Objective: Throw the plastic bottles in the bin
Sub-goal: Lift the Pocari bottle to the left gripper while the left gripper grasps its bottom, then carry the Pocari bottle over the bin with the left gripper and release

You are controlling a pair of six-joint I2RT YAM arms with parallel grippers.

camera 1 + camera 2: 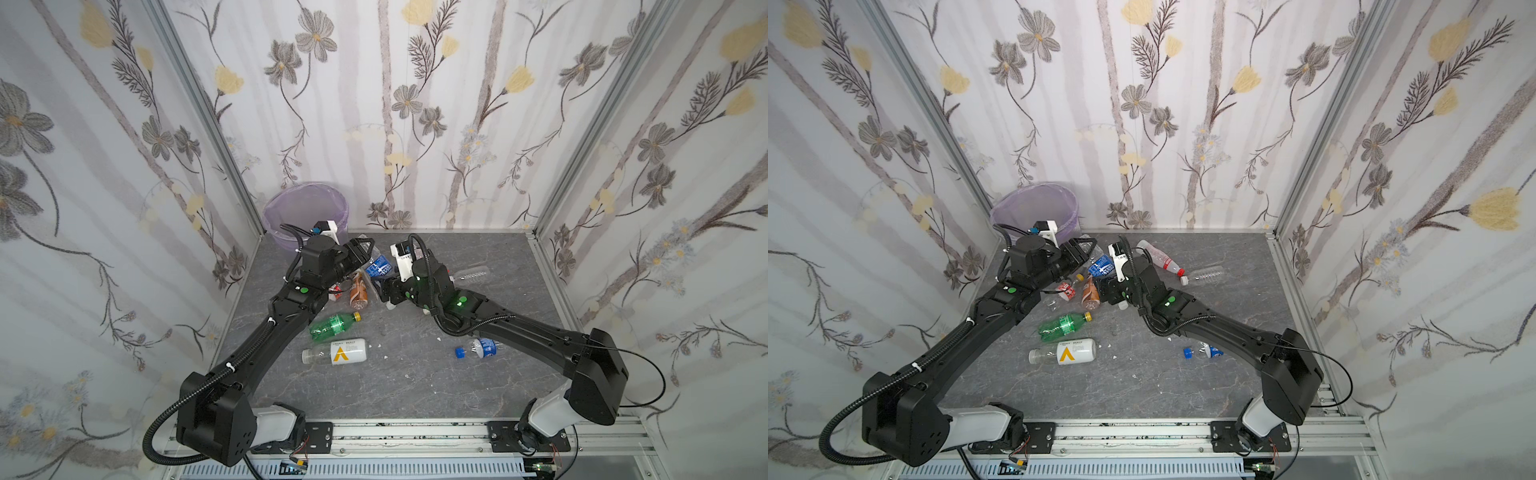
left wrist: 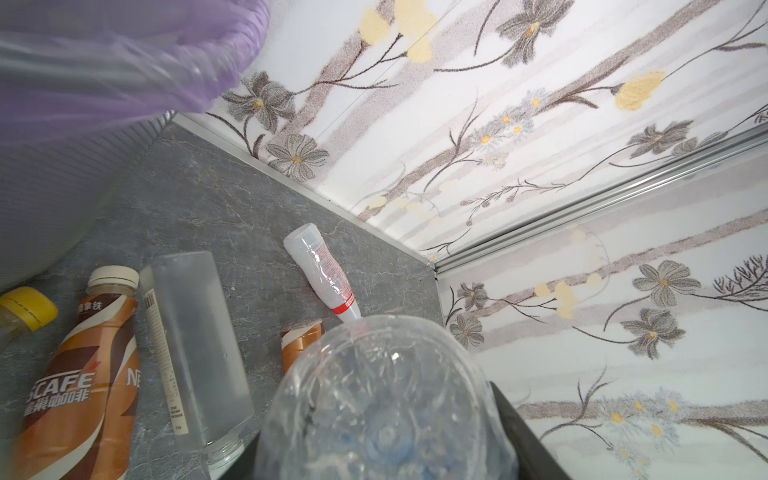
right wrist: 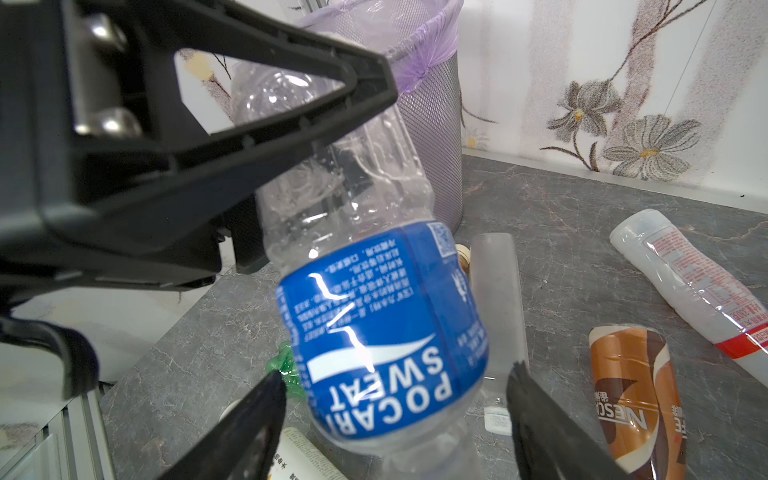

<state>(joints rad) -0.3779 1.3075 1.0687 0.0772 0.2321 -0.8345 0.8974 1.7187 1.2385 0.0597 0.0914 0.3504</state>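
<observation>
Blue bottle [image 3: 382, 332] hangs above the table near the bin [image 3: 436, 124], its clear end clamped by the left gripper [image 1: 369, 251]. Only the right wrist view shows the right gripper [image 3: 395, 380] spread wide, clear of the label. Grey marbled table [image 1: 415, 374]; flowered walls [image 1: 415, 104].

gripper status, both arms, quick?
Left gripper: closed on the blue-label bottle, gripping its clear end.
Right gripper: open, jaws apart on either side of the same bottle's label, not clamping it.

lab test booth: floral wallpaper panels [image 1: 415, 104] in aluminium framing [image 1: 204, 116], rail-mounted arms [image 1: 249, 353].
</observation>
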